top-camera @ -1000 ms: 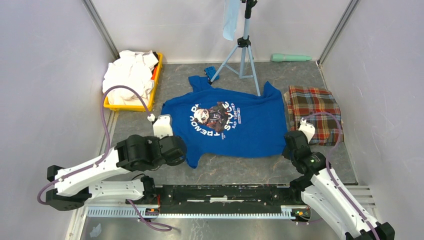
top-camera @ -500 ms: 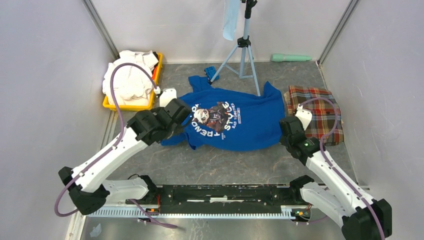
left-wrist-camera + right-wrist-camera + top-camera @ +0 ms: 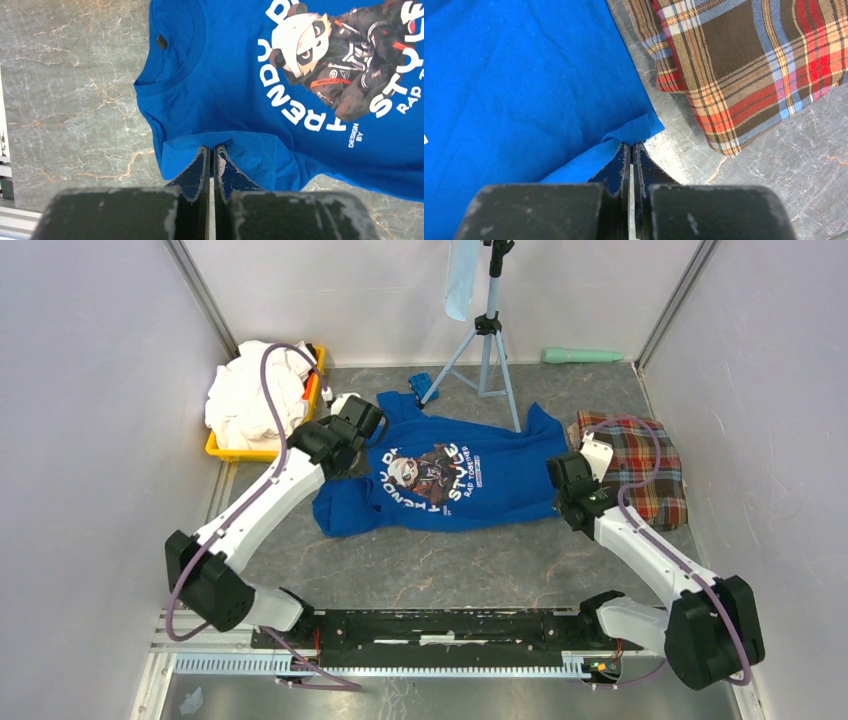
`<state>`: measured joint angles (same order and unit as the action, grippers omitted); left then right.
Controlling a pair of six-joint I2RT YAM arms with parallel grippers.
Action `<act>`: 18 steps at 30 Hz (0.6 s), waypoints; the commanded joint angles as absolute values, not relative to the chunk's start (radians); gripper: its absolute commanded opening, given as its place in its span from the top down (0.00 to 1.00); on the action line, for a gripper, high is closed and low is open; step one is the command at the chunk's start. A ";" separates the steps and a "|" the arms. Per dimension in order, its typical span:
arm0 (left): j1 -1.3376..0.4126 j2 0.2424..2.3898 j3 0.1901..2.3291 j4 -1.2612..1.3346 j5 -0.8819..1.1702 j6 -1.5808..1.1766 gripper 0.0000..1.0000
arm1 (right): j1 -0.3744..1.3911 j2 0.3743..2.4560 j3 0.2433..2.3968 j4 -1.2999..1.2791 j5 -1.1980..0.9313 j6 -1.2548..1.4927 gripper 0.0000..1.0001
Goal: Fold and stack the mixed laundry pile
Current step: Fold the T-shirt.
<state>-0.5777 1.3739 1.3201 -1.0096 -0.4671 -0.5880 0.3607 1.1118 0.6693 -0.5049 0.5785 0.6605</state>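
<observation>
A: Where is your blue T-shirt [image 3: 450,480] right now?
B: It lies in the middle of the bench [image 3: 450,570], picture side up. You can see its neck hole at the left end and its bottom edge at the right end.
A: What are your left fingers [image 3: 206,155] doing?
B: They are pressed tight together on a fold of the shirt. It is a blue flap beside the neck hole, at the shirt's left end, and it is bent over on top of the shirt.
A: And your right fingers [image 3: 625,152]?
B: Same thing. They are pinched shut on the corner of the shirt's bottom edge, at the right end. That corner is curled over on itself.
A: What is next to that corner?
B: The plaid cloth [image 3: 630,465]. It sits folded on the right side of the bench, just beside the shirt. By the pinched corner you can see a bit of bare bench between the two.
A: Where is the rest of the wash?
B: The white shirts [image 3: 255,390] are heaped in a yellow tray [image 3: 235,452] at the far left, and they hang over its rim. A tripod [image 3: 487,340] stands at the far side, and one of its legs reaches the shirt's far edge.
</observation>
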 commanded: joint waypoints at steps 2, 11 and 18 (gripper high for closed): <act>-0.509 1.490 1.407 -0.916 -0.401 -0.484 0.98 | 0.333 1.195 0.732 -0.428 0.600 0.639 1.00; -0.443 1.682 1.502 -0.908 -0.365 -0.457 0.98 | 0.316 1.320 0.760 -0.378 0.571 0.623 1.00; -0.423 1.775 1.542 -0.911 -0.384 -0.462 0.98 | 0.308 1.383 0.779 -0.363 0.573 0.618 1.00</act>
<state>-0.4339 1.7432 1.4860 -0.9306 -0.3733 -0.5140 0.3180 1.3640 0.7349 -0.3996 0.5598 0.6270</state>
